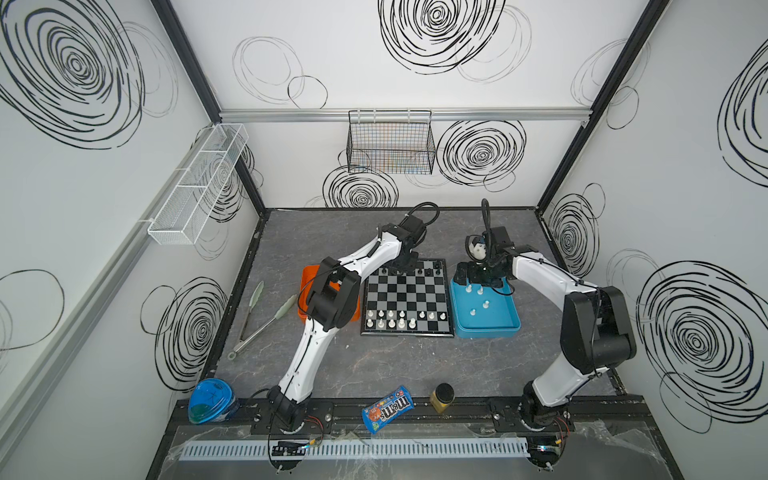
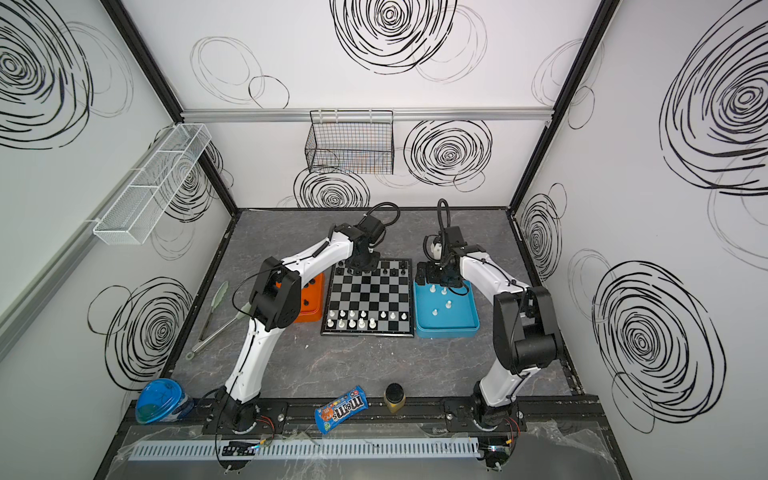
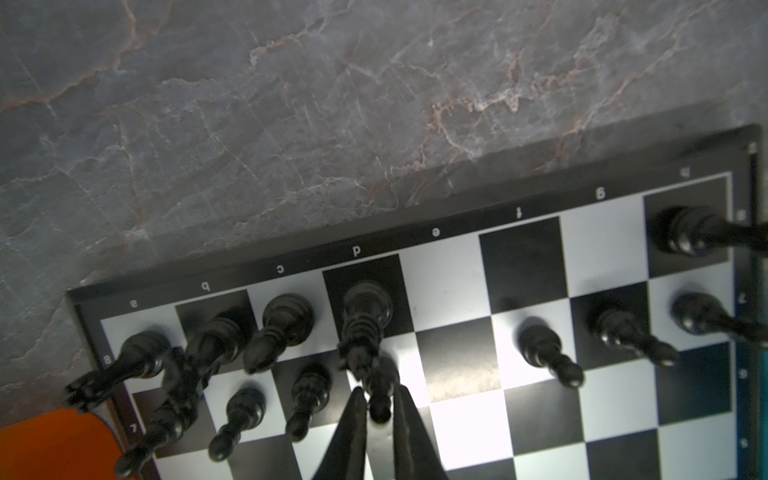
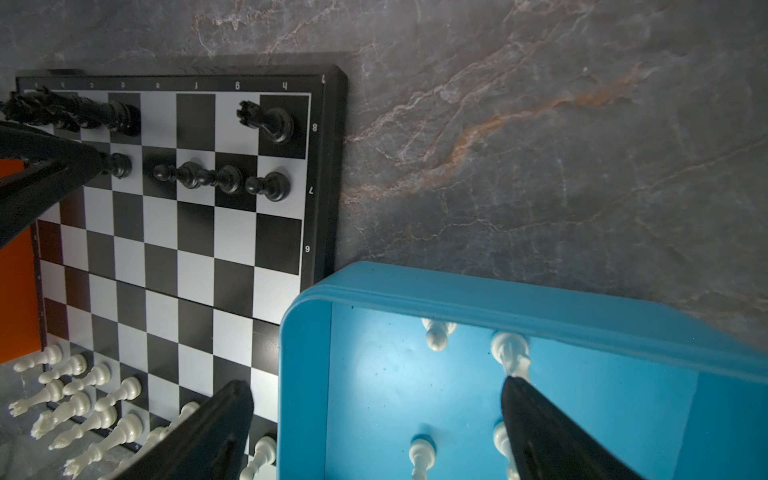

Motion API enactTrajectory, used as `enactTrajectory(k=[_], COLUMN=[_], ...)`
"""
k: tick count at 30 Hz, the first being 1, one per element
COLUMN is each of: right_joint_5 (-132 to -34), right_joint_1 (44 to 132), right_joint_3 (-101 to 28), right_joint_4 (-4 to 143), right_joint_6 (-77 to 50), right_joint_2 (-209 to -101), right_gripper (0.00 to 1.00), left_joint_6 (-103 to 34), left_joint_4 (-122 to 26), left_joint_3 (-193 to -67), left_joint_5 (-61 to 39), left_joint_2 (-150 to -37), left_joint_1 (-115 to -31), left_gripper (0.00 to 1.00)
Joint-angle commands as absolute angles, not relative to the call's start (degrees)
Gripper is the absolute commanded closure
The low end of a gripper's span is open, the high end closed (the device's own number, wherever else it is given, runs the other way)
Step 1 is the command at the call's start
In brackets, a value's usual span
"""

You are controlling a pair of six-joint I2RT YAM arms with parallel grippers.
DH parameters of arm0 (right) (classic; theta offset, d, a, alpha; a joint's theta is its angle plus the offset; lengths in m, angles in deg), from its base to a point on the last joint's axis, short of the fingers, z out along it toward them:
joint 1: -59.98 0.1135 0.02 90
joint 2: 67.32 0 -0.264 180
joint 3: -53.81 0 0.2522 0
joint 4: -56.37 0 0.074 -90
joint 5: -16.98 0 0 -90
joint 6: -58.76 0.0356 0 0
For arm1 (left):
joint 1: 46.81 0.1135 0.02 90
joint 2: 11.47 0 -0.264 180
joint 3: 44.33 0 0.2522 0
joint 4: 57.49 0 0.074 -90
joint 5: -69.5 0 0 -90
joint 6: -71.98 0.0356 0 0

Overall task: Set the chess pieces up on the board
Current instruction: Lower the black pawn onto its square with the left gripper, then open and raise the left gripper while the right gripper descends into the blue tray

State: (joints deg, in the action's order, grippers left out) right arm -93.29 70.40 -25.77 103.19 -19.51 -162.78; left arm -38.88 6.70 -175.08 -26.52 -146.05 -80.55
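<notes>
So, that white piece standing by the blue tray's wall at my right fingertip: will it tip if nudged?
Probably: the white piece stands tall on a narrow base, with a fingertip of the right gripper beside its top. It looks like light, glossy plastic on the smooth blue tray, so it may skid first.
</notes>
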Motion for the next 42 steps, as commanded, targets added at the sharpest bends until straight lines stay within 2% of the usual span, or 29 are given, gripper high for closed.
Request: enactTrajectory(k=[1, 19, 42], right_joint_5=[-93.41, -93.31, -90.17], right_joint_1=[70.18, 70.09, 69.56], right_joint_3=[-25.21, -25.52, -24.78], right_joint_4=[103.24, 103.49, 106.20], right_joint_6=[-20.25, -20.30, -19.38], right_joint_2=[-163.29, -162.89, -157.87], right_gripper=[0.03, 0.02, 0.07], left_joint_6=[-39.55, -39.90, -40.60], left_joint_4=[6.35, 6.58, 7.51], left_joint_3=[-174.99, -175.14, -173.48], left_joint_5=[-26.48, -26.13, -26.17], left_joint_2=[-147.26, -145.88, -132.41], left_joint_1=[-80.39, -80.74, -82.29], left_gripper=[0.80, 0.78, 0.69])
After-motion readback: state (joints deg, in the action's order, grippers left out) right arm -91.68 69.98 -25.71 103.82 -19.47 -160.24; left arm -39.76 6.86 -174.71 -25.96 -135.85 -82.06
